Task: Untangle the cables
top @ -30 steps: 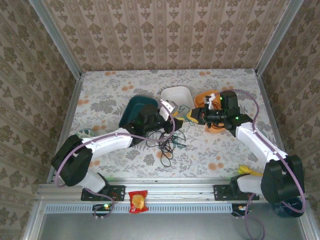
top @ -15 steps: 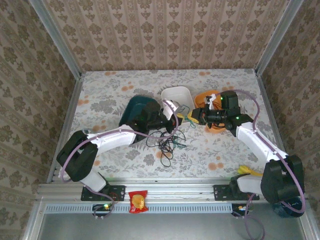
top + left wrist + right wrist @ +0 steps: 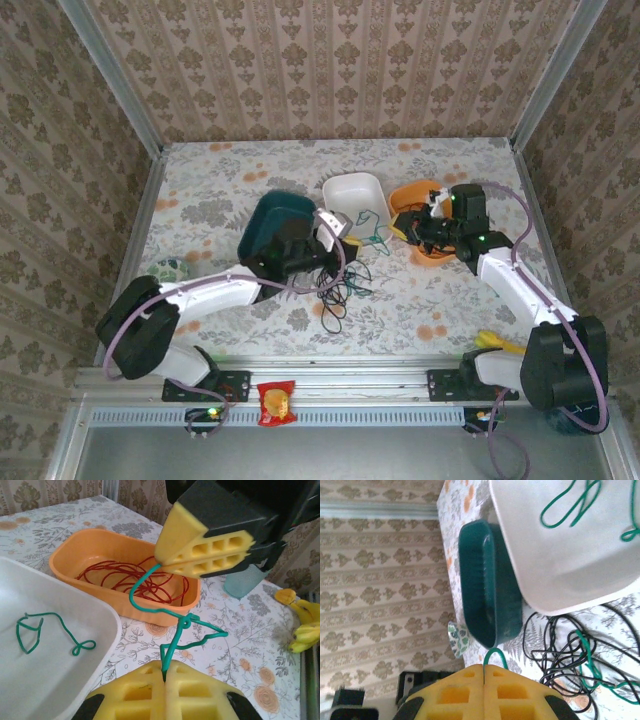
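Observation:
A green cable (image 3: 175,635) runs slack between both grippers above the table. My left gripper (image 3: 165,666) is shut on its near end, and my right gripper (image 3: 165,566) is shut on the far end, in front of the orange tray (image 3: 70,555) of red cables (image 3: 135,577). In the top view the left gripper (image 3: 347,232) and right gripper (image 3: 405,228) face each other with the green cable (image 3: 376,238) between. In its own wrist view the right gripper (image 3: 484,669) pinches a green loop. A black cable tangle (image 3: 330,285) with some green lies below them. Another green cable (image 3: 45,630) rests in the white tray (image 3: 100,615).
A teal tray (image 3: 270,215) sits left of the white tray (image 3: 345,185). Bananas (image 3: 495,342) lie at the near right, a teal cup (image 3: 245,582) stands behind the right gripper, a patterned bowl (image 3: 170,268) sits near left, and a snack packet (image 3: 275,402) is on the front rail.
My left gripper has closed on the green cable. The right gripper has drawn back to the right, pulling the green cable out between the two grippers.

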You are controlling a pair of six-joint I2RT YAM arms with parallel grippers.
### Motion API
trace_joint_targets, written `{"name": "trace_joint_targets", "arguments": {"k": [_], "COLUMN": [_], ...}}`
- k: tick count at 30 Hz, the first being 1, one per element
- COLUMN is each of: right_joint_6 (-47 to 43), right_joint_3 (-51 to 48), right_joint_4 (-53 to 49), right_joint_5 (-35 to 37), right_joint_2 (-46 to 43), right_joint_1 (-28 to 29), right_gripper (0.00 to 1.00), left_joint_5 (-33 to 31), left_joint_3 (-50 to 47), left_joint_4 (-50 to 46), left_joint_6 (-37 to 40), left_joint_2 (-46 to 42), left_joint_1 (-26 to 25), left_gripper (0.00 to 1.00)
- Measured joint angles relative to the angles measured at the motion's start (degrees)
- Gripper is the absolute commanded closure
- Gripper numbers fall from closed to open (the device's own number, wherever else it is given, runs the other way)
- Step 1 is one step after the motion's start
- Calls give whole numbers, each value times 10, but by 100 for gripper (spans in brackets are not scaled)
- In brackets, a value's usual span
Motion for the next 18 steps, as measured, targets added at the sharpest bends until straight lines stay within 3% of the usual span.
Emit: {"name": "trace_joint_targets", "arguments": {"k": [11, 12, 14, 16, 18], "right_joint_6": [-26, -30, -39, -51, -64], "right_joint_3": [1, 2, 10, 24, 35], "right_joint_4": [-43, -45, -49, -50, -49], "right_joint_5": [66, 67, 65, 68, 76], "right_joint_2": [0, 0, 1, 2, 0], "right_joint_1": [-14, -14, -13, -13, -13], "right_gripper": [100, 96, 66, 53, 49], "left_joint_5": [-21, -24, -35, -55, -76], "left_joint_3": [-80, -80, -78, -69, -43], "left_joint_4": [29, 29, 23, 13, -3], "left_joint_6": [-56, -57, -60, -60, -60], "left_joint_2": [-106, -109, -109, -101, -78], "left_joint_1": [8, 12, 23, 31, 41], "left_gripper": [100, 100, 100, 100, 100]}}
